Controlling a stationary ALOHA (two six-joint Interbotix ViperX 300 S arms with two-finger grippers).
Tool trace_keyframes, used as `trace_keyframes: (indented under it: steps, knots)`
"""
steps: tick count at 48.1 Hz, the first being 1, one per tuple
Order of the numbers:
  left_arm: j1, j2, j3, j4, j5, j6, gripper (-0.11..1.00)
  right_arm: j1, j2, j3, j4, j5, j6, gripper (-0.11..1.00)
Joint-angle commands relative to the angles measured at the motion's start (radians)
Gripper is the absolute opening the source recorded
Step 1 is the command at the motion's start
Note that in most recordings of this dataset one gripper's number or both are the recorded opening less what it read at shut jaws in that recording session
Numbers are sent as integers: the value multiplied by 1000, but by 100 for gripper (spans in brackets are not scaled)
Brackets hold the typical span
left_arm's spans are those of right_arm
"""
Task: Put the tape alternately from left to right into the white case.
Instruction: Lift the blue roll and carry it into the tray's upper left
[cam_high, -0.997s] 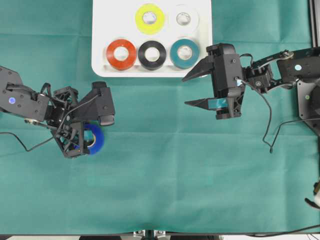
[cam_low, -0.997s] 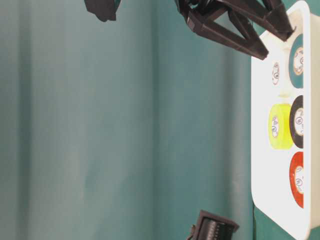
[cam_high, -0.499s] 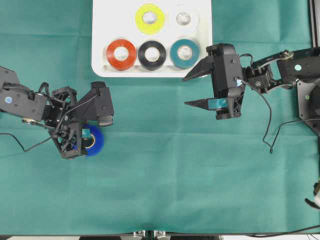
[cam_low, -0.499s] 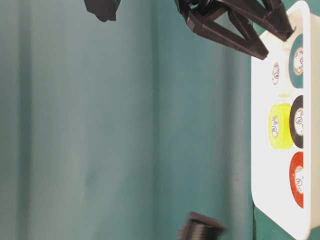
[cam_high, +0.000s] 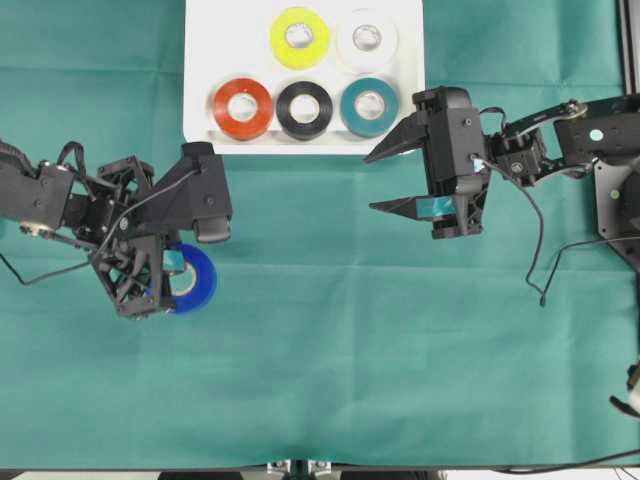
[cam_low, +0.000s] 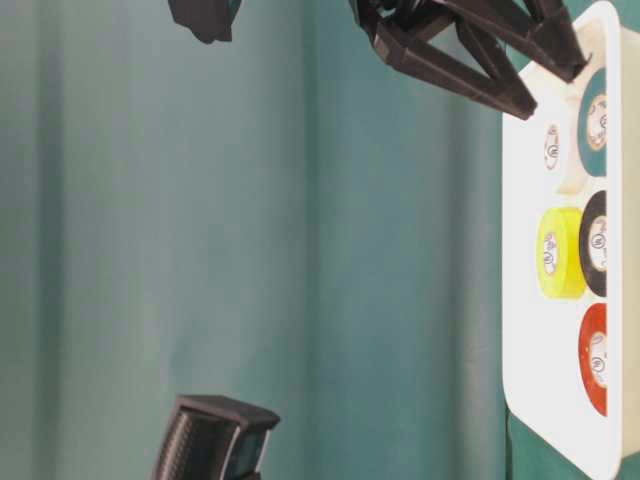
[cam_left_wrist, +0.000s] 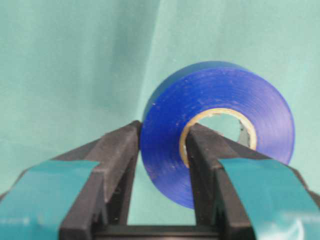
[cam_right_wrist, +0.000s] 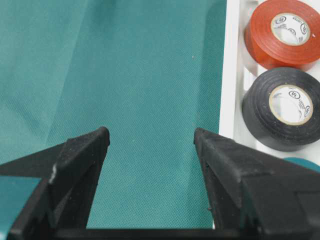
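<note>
My left gripper (cam_high: 172, 283) is shut on the blue tape (cam_high: 194, 279). One finger sits inside its pale core and the other against the outer wall, as the left wrist view shows around the blue tape (cam_left_wrist: 220, 95) and left gripper (cam_left_wrist: 163, 131). The white case (cam_high: 203, 60) at the top holds the yellow (cam_high: 299, 37), white (cam_high: 367, 37), red-orange (cam_high: 242, 108), black (cam_high: 305, 109) and teal (cam_high: 369, 106) rolls. My right gripper (cam_high: 372, 183) hovers open just right of the case's lower right corner, with nothing between its fingers (cam_right_wrist: 151, 134).
Green cloth covers the table. The case's upper left slot (cam_high: 225, 35) holds no roll. The right wrist view shows the case rim (cam_right_wrist: 227, 75) with the red-orange (cam_right_wrist: 282, 32) and black (cam_right_wrist: 282, 107) rolls beside it. Cables (cam_high: 535, 250) trail from the right arm.
The left arm has risen and shifted slightly with the blue roll in its grip; the roll looks larger and more tilted from above. The right arm has not moved.
</note>
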Motion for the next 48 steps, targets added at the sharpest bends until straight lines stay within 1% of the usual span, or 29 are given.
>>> trace_keyframes:
  steps: [1, 8, 15, 20, 31, 41, 48]
  knots:
    - [17, -23, -29, -3, 9, 0, -4, 3, -17, -14, 3, -8, 0, 73]
    - [48, -23, -26, 2, 11, 5, -4, 5, -15, -14, 3, -8, 0, 73]
    - [110, -26, -34, 3, 11, 6, -4, 5, -15, -15, 3, -8, 0, 73]
    - [163, -34, -38, 5, 11, 23, -4, 5, -15, -15, 3, -8, 0, 73]
    - [287, -38, -43, 5, -11, 144, -4, 8, -17, -15, 3, -8, 2, 73]
    - [400, -21, -52, 5, -69, 219, -4, 9, -15, -18, 3, -8, 2, 73]
    - [495, -5, -60, 5, -117, 265, -4, 12, -17, -18, 3, -8, 2, 73]
